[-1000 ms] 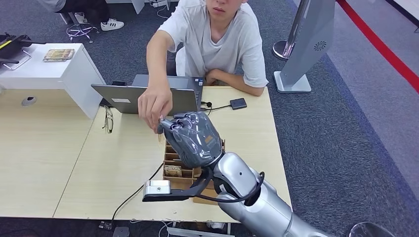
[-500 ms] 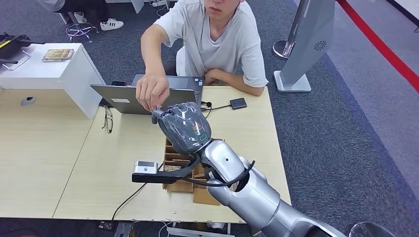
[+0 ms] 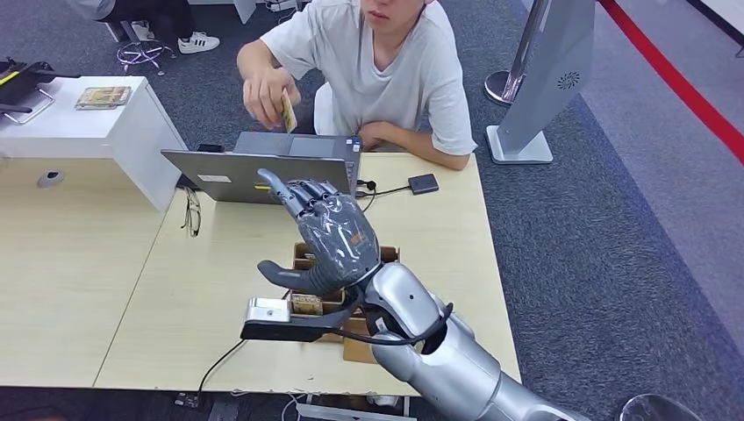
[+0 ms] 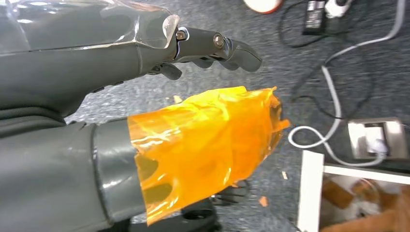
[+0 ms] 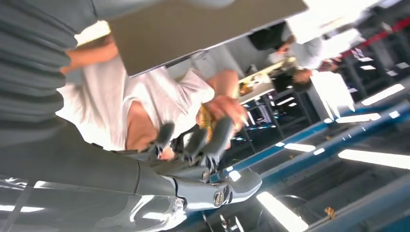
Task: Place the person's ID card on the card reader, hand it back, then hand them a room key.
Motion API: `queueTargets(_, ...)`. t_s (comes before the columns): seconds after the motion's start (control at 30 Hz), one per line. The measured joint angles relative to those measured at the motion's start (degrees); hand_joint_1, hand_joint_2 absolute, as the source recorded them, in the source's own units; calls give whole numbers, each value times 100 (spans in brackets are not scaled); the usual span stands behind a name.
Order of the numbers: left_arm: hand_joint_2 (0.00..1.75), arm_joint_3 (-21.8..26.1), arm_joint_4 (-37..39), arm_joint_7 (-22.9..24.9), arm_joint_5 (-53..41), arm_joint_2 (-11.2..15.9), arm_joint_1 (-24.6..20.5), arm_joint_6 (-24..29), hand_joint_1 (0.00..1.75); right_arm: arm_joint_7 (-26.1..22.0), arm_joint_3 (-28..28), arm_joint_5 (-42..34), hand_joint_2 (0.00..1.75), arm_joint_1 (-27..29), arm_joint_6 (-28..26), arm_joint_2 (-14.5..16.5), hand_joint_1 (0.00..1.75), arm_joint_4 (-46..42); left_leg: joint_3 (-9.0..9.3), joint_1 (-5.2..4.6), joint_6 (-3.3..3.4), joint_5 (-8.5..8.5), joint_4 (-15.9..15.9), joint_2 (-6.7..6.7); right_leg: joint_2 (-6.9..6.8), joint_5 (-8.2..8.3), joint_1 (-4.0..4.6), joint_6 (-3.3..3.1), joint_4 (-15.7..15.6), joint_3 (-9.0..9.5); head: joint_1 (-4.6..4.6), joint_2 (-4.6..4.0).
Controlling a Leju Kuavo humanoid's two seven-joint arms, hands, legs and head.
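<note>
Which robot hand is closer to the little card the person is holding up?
The right hand. It is raised over the table, just below and in front of the card. The left hand hangs low over the carpeted floor, much farther away.

Head view looks down over the desk (image 3: 105, 289); wrist views sit close behind each hand, right sharing the person (image 3: 395, 70).

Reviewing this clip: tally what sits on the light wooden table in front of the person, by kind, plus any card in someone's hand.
Laptop: 1
Pair of glasses: 1
Small dark card reader on a cable: 1
Wooden compartment box: 1
Card in the person's hand, off the table: 1
Total: 5
The right hand holds nothing.
</note>
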Motion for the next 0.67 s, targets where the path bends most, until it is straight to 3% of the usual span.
queueTargets(0.33,0,69,-450,49,34,4,424,-10,0,-257,-198,-368,0,450,-135,-128,0,-746,1,1,-1,-5,0,1,0,0,1,0,0,2,-1,0)
queueTargets(0.67,0,254,-933,75,89,-6,843,-71,0,-888,-347,-1629,0,997,-122,-352,0,-1237,1,0,-2,-8,0,0,-1,-3,0,1,-3,3,0,0)
